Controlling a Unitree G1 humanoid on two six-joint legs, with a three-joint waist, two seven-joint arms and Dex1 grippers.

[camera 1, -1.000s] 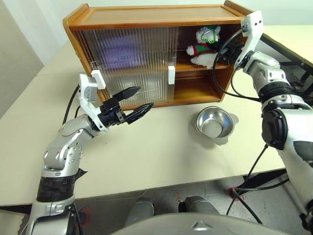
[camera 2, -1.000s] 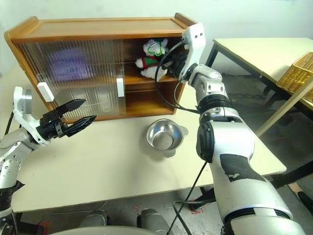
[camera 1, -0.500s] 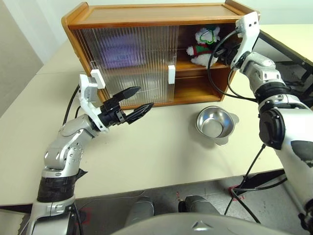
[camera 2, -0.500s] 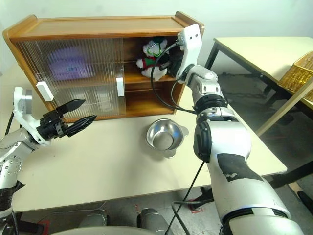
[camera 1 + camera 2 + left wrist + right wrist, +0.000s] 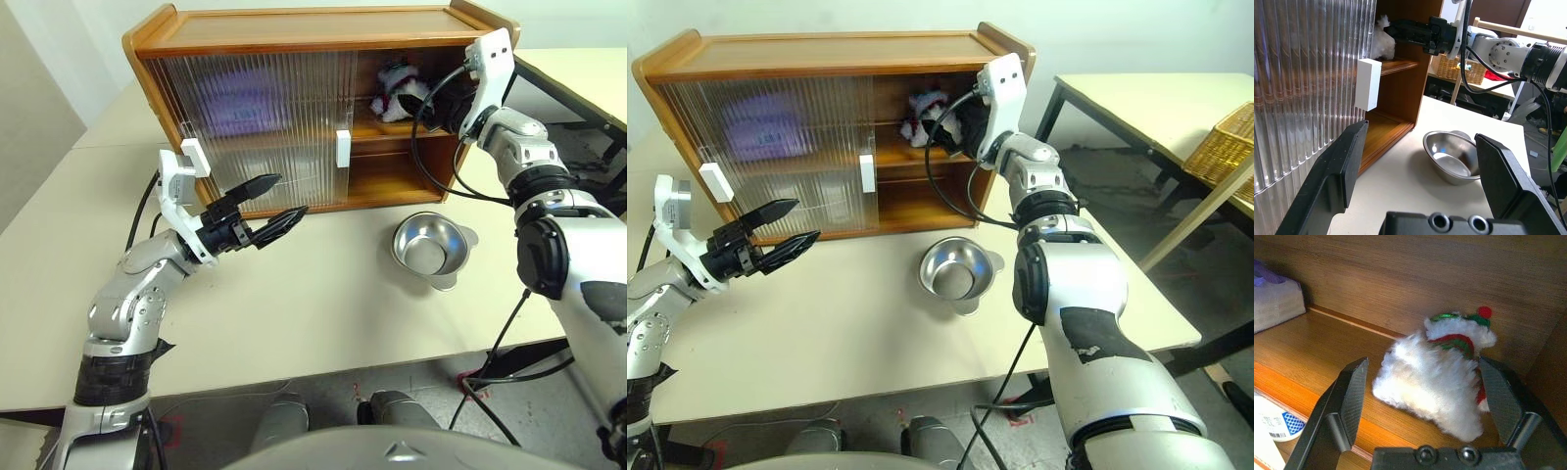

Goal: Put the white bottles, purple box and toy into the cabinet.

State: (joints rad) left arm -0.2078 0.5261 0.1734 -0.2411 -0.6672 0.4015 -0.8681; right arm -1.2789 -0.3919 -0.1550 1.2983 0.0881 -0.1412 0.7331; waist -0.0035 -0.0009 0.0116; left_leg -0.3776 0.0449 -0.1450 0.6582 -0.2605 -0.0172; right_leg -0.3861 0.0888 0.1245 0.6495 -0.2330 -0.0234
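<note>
**Plush toy lies free on the cabinet's upper shelf**

The small white fluffy plush toy with red and green knitted trim and a red top knob (image 5: 1437, 382) lies on its side on the upper shelf of the wide honey-brown wooden cabinet (image 5: 294, 34), in the open right-hand bay, close to the back wall. The right gripper (image 5: 1427, 391) reaches level into that bay with its two black fingers (image 5: 1349, 396) spread wide, one on either side of the toy; neither finger presses into the fur, so the toy rests on the shelf board unheld.

The soft lavender plastic pack (image 5: 240, 108) sits on the same upper shelf further left, seen as a purple blur behind the ribbed translucent sliding door (image 5: 265, 127) (in the right wrist view its crinkled end shows at the far side of the shelf). A squat white plastic jar with a blue-and-white label (image 5: 1271, 423) lies at the near edge of that wrist view; which shelf it rests on cannot be told.

The left gripper (image 5: 276, 199) hovers above the pale tabletop (image 5: 323, 304) in front of the closed doors, its fingers apart and empty. A shiny steel bowl (image 5: 431, 250) stands on the table just before the cabinet's open lower bay. White block handles (image 5: 343, 149) sit on the door edges.
</note>
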